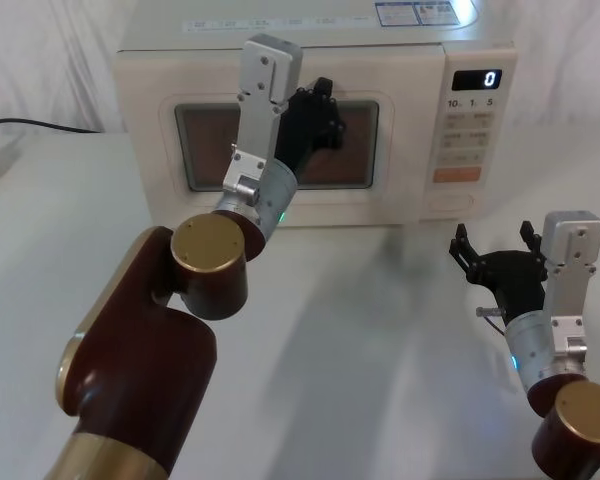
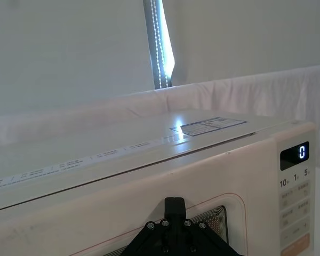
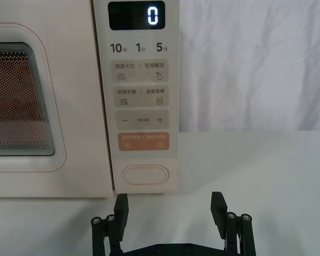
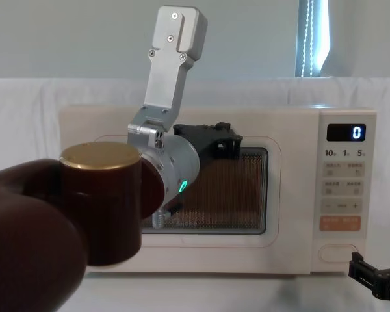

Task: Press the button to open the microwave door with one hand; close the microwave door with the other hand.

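Observation:
The cream microwave door (image 1: pixel 170 180) with its dark glass window (image 4: pixel 240 195) sits flush with the oven body. My left gripper (image 1: pixel 320 110) is raised in front of the upper part of the window, at or very near the glass (image 4: pixel 222 140). The button (image 3: pixel 145 175), a wide cream oval, lies at the bottom of the control panel (image 1: pixel 450 200). My right gripper (image 3: pixel 170 200) is open, low over the table, facing the button with a gap between them (image 1: pixel 493 240). Nothing is between its fingers.
The display (image 3: pixel 149 16) reads 0. An orange key (image 3: pixel 144 141) sits just above the button. White cloth covers the table (image 1: pixel 380 330) and the backdrop. A dark cable (image 1: pixel 30 125) runs at the far left behind the table.

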Motion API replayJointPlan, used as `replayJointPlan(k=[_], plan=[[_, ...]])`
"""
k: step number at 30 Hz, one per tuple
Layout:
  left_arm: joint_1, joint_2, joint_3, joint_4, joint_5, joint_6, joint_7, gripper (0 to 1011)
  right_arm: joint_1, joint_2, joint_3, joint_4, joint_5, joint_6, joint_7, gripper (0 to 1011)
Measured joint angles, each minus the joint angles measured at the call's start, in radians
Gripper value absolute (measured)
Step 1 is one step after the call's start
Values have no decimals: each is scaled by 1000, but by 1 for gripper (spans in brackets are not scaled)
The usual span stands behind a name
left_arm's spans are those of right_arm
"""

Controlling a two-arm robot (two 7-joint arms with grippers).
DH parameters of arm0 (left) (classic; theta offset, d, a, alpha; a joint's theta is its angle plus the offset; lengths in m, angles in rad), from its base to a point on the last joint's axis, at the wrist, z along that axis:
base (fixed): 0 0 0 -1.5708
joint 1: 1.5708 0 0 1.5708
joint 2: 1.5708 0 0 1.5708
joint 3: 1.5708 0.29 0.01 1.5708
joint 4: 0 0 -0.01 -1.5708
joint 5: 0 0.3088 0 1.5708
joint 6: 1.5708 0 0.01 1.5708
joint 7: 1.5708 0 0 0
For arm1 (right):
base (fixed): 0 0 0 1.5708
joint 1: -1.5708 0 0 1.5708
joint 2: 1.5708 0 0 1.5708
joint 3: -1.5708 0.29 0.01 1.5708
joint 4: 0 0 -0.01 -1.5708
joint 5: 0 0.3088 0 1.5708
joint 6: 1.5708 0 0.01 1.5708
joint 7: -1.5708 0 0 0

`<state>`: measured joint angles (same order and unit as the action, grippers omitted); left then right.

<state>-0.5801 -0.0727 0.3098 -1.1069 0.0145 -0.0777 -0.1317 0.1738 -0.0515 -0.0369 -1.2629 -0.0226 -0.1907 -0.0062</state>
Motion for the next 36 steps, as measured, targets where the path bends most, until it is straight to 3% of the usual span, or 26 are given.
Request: replayJointPlan(k=[24,28,36], plan=[[-14,-10,-2,30,-3,-11,-6,0,0,0,0,0,0,0,0,1002],[2,-7,-3,7,-6,-12,-6,0,0,0,0,0,0,0,0,1002],[86,17,-10,-115,-22,19,-15,0,0,0,0,0,0,0,0,1002]])
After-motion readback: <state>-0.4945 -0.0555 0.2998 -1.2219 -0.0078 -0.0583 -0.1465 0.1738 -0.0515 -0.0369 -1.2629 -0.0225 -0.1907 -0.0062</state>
